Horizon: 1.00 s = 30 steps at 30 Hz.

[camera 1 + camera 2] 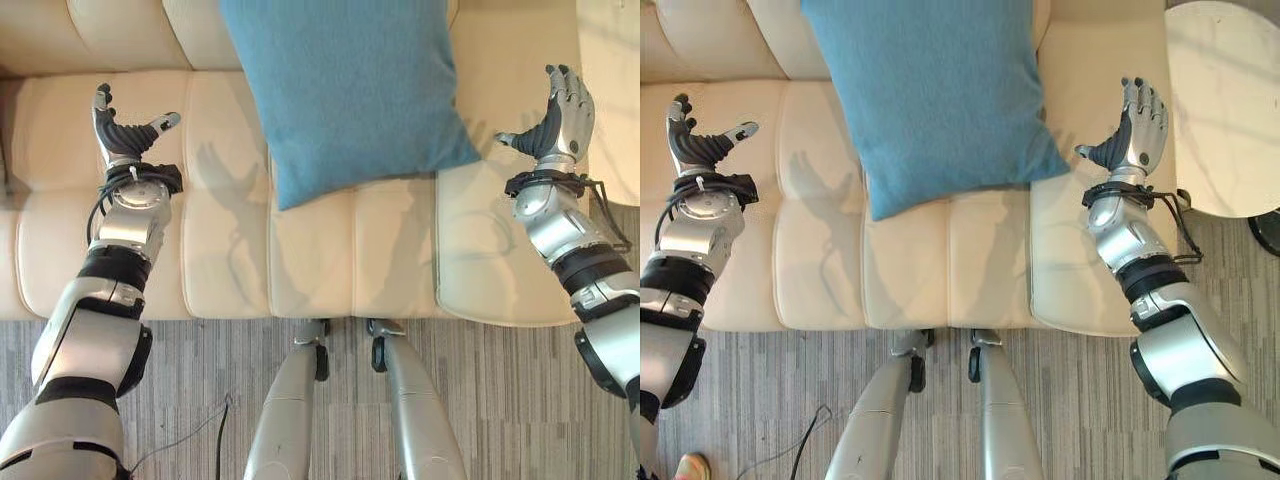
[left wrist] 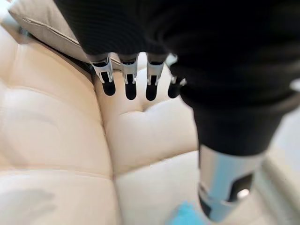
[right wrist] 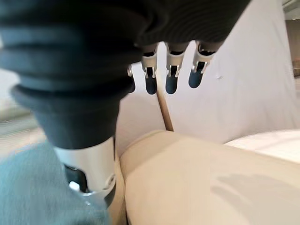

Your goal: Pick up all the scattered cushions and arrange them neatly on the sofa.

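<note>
Cream leather sofa (image 1: 330,270) spans the head views, with a round white table (image 1: 1230,110) at 2 o'clock. 1 blue cushion (image 1: 345,85) leans tilted against the backrest at 12 o'clock, its lower corner on the seat, probably propped there to sit upright. Both arms reach forward over the seat. The left hand (image 1: 122,128) at 10 o'clock and the right hand (image 1: 562,112) at 2 o'clock are spread, palms facing inward, holding nothing, apart from the cushion.

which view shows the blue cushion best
The right eye view: the blue cushion lies almost whole on the sofa between both open hands. The left eye view matches it; each wrist view catches just a blue corner.
</note>
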Available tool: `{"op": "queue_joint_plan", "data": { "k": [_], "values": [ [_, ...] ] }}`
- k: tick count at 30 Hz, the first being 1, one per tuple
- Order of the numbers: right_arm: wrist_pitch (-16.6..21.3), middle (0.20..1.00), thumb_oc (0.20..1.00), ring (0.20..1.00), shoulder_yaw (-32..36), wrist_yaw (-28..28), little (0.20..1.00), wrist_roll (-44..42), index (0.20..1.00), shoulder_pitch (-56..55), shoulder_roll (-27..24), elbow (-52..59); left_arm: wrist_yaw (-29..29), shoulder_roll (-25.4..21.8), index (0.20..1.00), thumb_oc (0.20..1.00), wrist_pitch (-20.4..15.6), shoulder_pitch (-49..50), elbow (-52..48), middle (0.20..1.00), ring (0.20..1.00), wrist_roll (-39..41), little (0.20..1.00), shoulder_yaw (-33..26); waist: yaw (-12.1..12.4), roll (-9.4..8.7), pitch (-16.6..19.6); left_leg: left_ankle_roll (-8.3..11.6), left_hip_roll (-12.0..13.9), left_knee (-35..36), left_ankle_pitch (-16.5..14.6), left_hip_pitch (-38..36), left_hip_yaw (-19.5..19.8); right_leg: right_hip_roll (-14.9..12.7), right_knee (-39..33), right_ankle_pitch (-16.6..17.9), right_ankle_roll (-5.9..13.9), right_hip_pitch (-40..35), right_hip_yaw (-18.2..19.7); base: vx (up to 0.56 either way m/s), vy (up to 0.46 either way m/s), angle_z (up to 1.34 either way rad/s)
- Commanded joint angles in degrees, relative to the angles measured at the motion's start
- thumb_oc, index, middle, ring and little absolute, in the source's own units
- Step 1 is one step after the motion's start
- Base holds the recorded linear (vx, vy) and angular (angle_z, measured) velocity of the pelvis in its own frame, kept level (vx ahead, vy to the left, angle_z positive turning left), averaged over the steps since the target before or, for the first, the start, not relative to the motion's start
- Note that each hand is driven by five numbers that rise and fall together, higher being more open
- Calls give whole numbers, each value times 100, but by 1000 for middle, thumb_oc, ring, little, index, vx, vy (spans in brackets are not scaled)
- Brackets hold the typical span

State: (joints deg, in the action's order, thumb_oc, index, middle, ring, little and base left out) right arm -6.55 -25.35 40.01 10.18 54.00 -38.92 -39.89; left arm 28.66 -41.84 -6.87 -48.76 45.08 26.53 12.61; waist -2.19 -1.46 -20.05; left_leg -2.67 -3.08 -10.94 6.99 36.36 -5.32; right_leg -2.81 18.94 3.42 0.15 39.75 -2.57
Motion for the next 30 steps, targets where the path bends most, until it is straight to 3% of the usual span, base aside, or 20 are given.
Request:
{"op": "queue_joint_plan", "data": {
  "k": [1,5,8,15,22,24,26,28,29,30],
  "values": [
    [395,1000,1000,1000,737,-414,1000,103,1000,-879,187,488,-386,432,1000,1000,-413,868,-245,1000,1000,408,1000,-771,126,79,-58,277,6,538,-477,-1074,261,-95,-990,-334,534,-1487,-120,139,26,-15],
    [626,1000,1000,1000,1178,-988,1000,-204,1000,-2090,560,865,-718,1006,1000,1000,-473,2118,-783,1000,1000,637,1000,-1194,153,87,201,262,53,1058,-386,-1787,169,-97,-1409,-217,581,-2115,-108,118,38,-25],
    [916,1000,1000,1000,1719,-1662,1000,-1149,1000,-3204,974,674,-1109,1560,1000,1000,-304,3245,-1056,1000,1000,641,1000,-1472,158,131,549,282,59,1594,-301,-2500,101,-81,-1894,-122,641,-2778,-170,105,62,-12],
    [995,1000,1000,1000,2316,-2525,1000,-1803,1000,-4542,1359,181,-1693,1862,1000,1000,154,4491,-846,1000,1000,-77,1000,-1604,53,176,1013,221,19,1594,-522,-3159,42,-99,-1965,-194,668,-3461,-149,48,82,-2],
    [966,1000,1000,1000,2492,-2869,1000,-1875,1000,-5314,1704,-13,-2013,1994,1000,1000,345,5217,-770,1000,1000,-941,1000,-1406,-22,152,1061,156,44,1594,-627,-3385,-112,-55,-1848,-123,753,-3539,3,-42,71,-17],
    [947,1000,1000,1000,2455,-2902,1000,-1845,1000,-5324,1782,-97,-2018,2008,1000,1000,370,5232,-698,1000,1000,-1120,1000,-1327,5,145,973,150,102,1594,-546,-3340,-165,-7,-1650,-104,771,-3410,-17,-192,7,-39],
    [1014,1000,1000,1000,2384,-2885,1000,-1826,1000,-5312,1850,-154,-2034,2038,1000,1000,402,5189,-482,1000,1000,-1530,1000,-1141,4,203,893,127,200,1594,-477,-3350,-228,87,-626,-640,671,-3336,-89,-159,9,-42],
    [1015,1000,1000,1000,2385,-2885,1000,-1826,1000,-5309,1850,-155,-2034,2039,1000,1000,401,5186,-480,1000,1000,-1530,1000,-1141,9,203,905,128,202,1594,-472,-3333,-234,89,-615,-639,668,-3311,-84,-66,-13,-18],
    [1034,1000,1000,1000,2300,-2949,1000,-1772,1000,-5364,1876,-197,-2052,2060,1000,1000,455,5226,-325,1000,1000,-1774,1000,-1036,32,192,942,118,220,1594,-489,-3350,-252,80,-170,-886,600,-3440,-109,-109,-53,-11],
    [1031,1000,1000,1000,2274,-2957,1000,-1744,1000,-5392,1898,-197,-2086,2106,1000,1000,487,5237,-162,1000,1000,-1771,1000,-1014,52,174,994,115,214,1594,-505,-3364,-249,66,-68,-910,596,-3537,-88,-133,-94,-10]
  ]
}}
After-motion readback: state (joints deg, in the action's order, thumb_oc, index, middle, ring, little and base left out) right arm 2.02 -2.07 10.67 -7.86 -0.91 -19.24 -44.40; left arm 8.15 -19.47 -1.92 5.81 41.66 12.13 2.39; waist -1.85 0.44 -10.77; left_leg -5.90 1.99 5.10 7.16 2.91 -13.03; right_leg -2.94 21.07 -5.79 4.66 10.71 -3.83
